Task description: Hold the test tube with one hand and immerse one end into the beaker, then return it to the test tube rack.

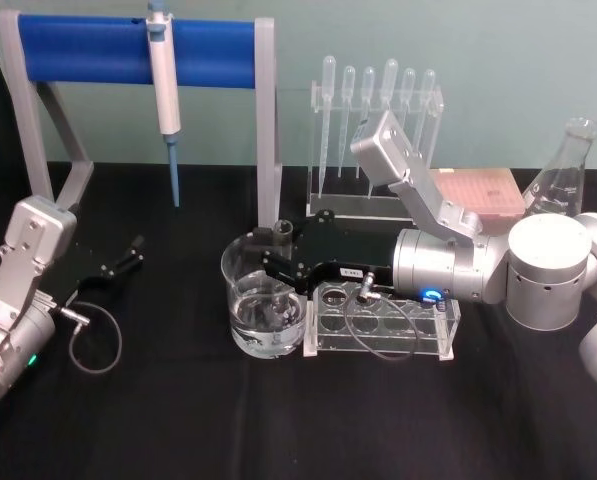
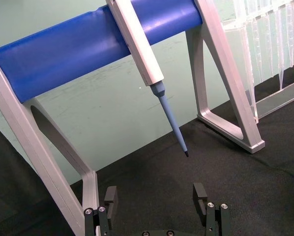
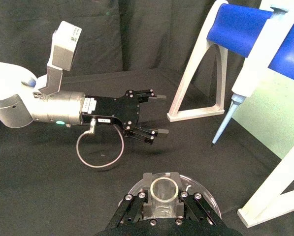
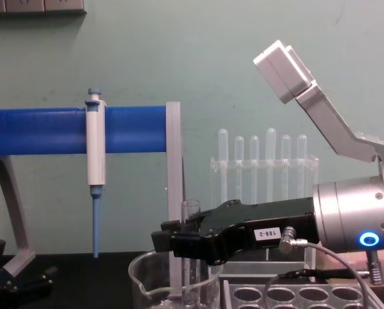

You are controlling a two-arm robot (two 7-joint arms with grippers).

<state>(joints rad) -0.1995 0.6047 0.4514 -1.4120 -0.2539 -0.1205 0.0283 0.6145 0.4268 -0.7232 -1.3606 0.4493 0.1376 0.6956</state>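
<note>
The test tube (image 1: 283, 231) stands upright with my right gripper (image 1: 276, 263) shut on its upper part; its lower end reaches down inside the beaker (image 1: 240, 300). The beaker is wide clear glass with a little liquid at the bottom. In the chest view the test tube (image 4: 190, 211) rises above the black fingers and drops behind the beaker rim (image 4: 145, 265). The right wrist view looks down the tube's open mouth (image 3: 162, 191), which sits between the finger pads. My left gripper (image 1: 130, 255) is parked open at the table's left, away from the beaker, and shows as the left gripper (image 2: 155, 196) with nothing between its fingers.
A stand with a blue bar (image 1: 98, 52) holds a hanging pipettor (image 1: 164, 90) at the back left. A rack of plastic pipettes (image 1: 378, 110) stands behind the beaker. A clear tube rack (image 1: 383, 325) lies under my right wrist. A flask (image 1: 563, 170) and a pink box (image 1: 478, 190) sit back right.
</note>
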